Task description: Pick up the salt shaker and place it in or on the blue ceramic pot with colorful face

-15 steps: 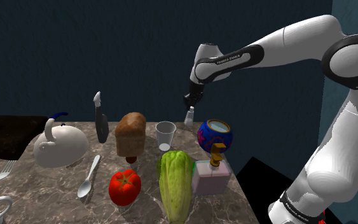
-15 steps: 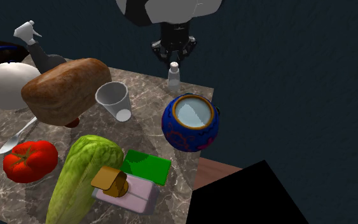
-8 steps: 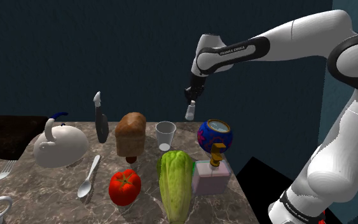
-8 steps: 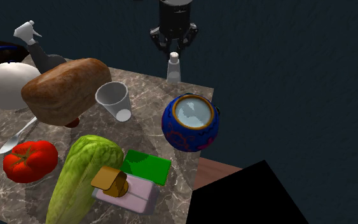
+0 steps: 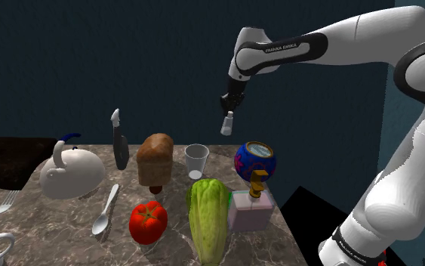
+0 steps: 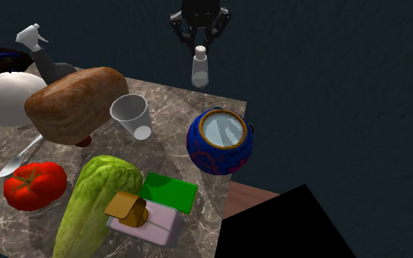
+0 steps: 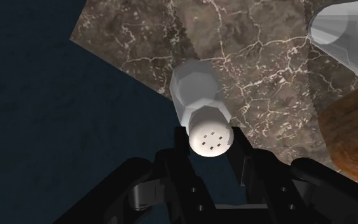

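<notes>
1. Because the salt shaker (image 6: 199, 67) is small and rigid, I judge it light and stiff, with smooth sides that could slip (a pale faceted body under a rounded, perforated cap).
2. The cap looks like the best place to hold it, since my pads can bear on opposite sides there. A firm squeeze should not harm it.
3. My gripper (image 7: 209, 151) is clamped on that cap, one finger on each side, and touches nothing else.
4. The shaker hangs beneath my hand, clear of the marble table (image 6: 169, 121), over its far corner.
5. In the second exterior view the blue pot (image 6: 213, 160) sits at about five o'clock from the shaker, mouth open upward. The white cup (image 6: 130, 111) is at about eight o'clock.
</notes>
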Motion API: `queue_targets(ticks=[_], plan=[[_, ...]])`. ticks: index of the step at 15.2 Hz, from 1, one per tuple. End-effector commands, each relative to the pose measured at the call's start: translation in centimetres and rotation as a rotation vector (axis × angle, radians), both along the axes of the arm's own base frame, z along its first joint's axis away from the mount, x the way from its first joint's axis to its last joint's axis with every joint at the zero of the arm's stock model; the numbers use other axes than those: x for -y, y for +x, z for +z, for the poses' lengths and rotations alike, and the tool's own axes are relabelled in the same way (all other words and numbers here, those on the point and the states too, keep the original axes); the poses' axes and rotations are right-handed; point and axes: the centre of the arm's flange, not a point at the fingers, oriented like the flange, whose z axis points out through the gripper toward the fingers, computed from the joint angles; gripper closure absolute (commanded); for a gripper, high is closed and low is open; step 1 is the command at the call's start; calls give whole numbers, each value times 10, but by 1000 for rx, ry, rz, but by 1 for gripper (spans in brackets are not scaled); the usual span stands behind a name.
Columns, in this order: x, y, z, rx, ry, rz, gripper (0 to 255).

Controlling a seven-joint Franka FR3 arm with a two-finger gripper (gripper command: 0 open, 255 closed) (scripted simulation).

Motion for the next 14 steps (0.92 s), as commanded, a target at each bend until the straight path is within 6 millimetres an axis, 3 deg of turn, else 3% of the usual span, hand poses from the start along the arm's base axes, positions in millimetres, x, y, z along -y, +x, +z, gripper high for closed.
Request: queue_targets(ticks=[1, 14], plan=[[0, 0, 11, 0, 0, 0, 255], [0, 0, 79, 0, 0, 0, 255]])
